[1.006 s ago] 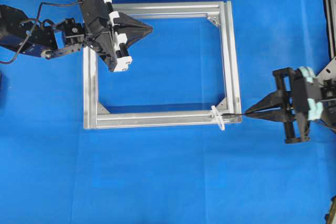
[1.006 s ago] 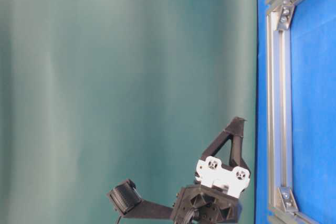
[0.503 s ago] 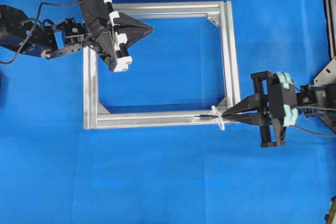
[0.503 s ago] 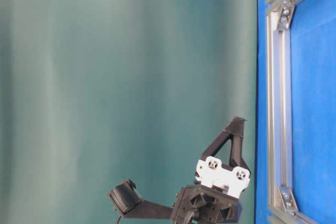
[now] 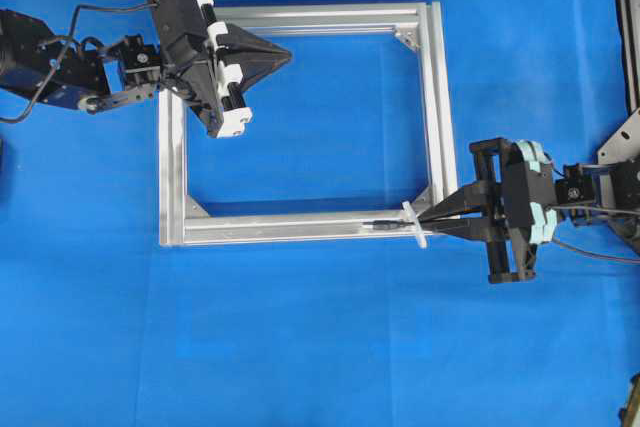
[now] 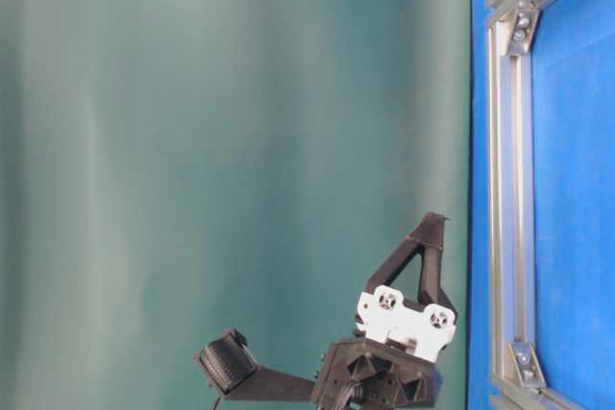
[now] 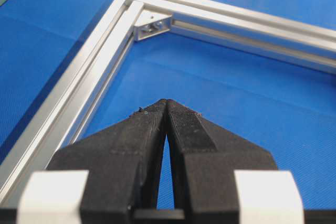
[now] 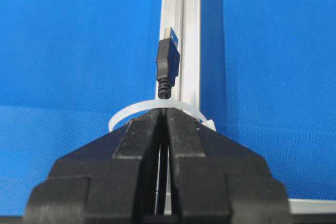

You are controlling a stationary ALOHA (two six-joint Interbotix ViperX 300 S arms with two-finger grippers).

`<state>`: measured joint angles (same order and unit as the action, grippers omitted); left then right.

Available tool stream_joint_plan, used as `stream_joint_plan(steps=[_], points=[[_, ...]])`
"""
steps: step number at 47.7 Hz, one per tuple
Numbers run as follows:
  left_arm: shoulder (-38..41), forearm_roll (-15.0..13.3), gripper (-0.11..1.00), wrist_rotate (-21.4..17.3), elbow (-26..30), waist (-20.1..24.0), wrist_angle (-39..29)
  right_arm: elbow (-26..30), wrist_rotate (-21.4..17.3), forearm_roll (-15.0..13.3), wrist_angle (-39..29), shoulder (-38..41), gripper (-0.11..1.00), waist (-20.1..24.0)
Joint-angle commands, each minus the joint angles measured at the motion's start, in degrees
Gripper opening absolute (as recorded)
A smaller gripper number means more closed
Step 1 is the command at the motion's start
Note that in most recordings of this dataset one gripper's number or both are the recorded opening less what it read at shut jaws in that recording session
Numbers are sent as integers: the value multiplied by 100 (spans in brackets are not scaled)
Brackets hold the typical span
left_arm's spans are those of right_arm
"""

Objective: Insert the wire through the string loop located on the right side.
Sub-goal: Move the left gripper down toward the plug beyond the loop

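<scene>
My right gripper [image 5: 424, 221] is shut on the wire [image 8: 168, 64], a thin black cable ending in a small plug with a metal tip. The plug sticks out beyond the fingertips [image 8: 149, 120], past the whitish string loop [image 8: 123, 115] tied on the silver frame bar [image 8: 181, 9]. From overhead the plug [image 5: 382, 224] lies along the frame's near bar, left of the string loop [image 5: 412, 225], with the gripper tips right at the loop. My left gripper [image 5: 286, 52] is shut and empty, hovering over the frame's far left corner; its tips [image 7: 167, 102] meet with nothing between them.
The rectangular aluminium frame [image 5: 437, 107] lies flat on the blue table with brackets [image 7: 153, 24] in its corners. A teal curtain [image 6: 231, 141] backs the left arm [image 6: 384, 352].
My right gripper moved left with the wire, from beyond the frame's right bar up to the loop. The plug has passed through the loop. The left arm stayed put.
</scene>
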<state>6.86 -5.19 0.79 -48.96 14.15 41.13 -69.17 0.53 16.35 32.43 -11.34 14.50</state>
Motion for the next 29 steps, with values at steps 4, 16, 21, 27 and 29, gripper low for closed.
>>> stream_joint_plan(steps=[4, 16, 21, 27, 29], points=[[-176, 9, 0, 26, 35, -193, 79, 88, 0, 9, 53, -35, -3, -9], [-176, 9, 0, 281, -26, -888, 70, 88, 0, 9, 44, -35, -3, 0], [-176, 9, 0, 413, -88, -1345, 70, 88, 0, 9, 44, -35, -3, 0], [-202, 18, 0, 448, -167, -1846, 70, 88, 0, 9, 53, -35, -3, -9], [-211, 18, 0, 448, -176, -2013, 70, 88, 0, 0, 53, -35, -3, -9]])
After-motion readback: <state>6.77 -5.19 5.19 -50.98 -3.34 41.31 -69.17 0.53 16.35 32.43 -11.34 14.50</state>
